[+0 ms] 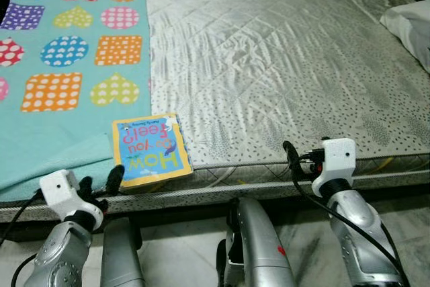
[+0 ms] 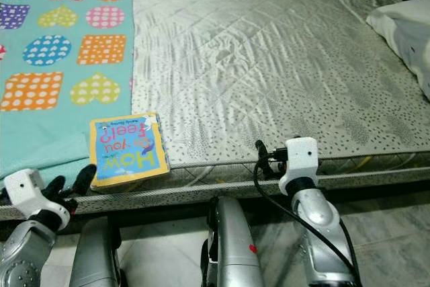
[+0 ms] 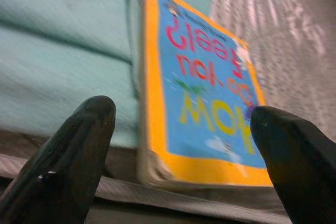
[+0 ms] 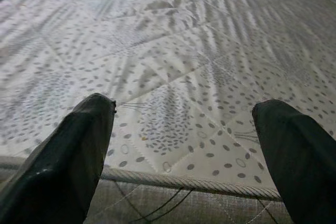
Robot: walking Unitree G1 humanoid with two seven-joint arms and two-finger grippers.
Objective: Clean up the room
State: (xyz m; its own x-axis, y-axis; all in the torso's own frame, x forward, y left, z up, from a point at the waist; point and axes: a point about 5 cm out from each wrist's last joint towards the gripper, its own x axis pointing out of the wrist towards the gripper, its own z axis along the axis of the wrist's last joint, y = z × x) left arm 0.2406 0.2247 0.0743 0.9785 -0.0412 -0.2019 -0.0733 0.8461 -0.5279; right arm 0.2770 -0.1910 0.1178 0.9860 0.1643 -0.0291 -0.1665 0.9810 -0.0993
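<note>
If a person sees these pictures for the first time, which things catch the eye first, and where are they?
First, the picture book with a yellow border, lying at the near edge of the mattress, partly on the teal blanket patterned with hearts. The left gripper is open just before the book, not touching it. The right gripper is open at the bare mattress edge.

Yellow-bordered blue book (image 1: 150, 150), teal heart-patterned blanket (image 1: 74, 52), silver-grey speckled mattress (image 1: 282, 65)

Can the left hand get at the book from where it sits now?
Probably yes. The left hand is open at the mattress edge, its fingers just short of the near left corner of the book, which lies flat at the edge, partly on the teal blanket. Nothing lies between them.
</note>
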